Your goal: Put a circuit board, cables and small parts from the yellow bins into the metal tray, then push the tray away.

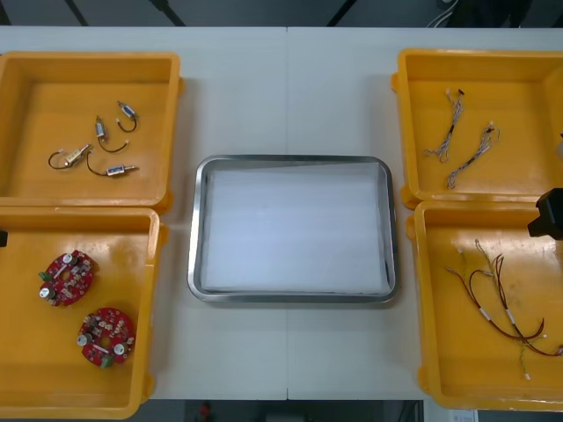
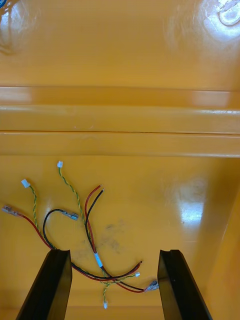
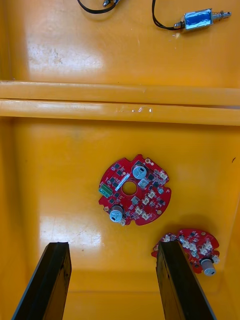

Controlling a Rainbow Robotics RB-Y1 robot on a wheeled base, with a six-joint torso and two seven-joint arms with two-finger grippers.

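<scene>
Your left tool point(image 3: 112, 245) is wide over the near-left yellow bin point(image 1: 26, 352), so centre it on the farther red circuit board point(image 3: 134, 189) before closing, while the right tool point(image 2: 114, 251) hovers wide over the red and yellow cables point(image 2: 98, 259).

Tray point(image 1: 290, 161) is sitting mid-table point(image 1: 290, 88), between two pairs of bins.

My left: the far left bin point(image 1: 88, 58) is holding the small metal parts point(image 1: 77, 156). The near left bin point(image 1: 26, 352) is holding the far circuit board point(image 1: 67, 277) and, nearer me and a little right, the near circuit board point(image 1: 106, 335).

My right: the far right bin point(image 1: 510, 79) is holding the paired cables point(image 1: 449, 127), lying side by side. The near right bin point(image 1: 457, 352) is holding the tangled cables point(image 2: 98, 258).

I am hovering my left gripper point(image 3: 112, 245) over the near left bin, and my right gripper point(image 2: 114, 251) over the tangled cables.
</scene>
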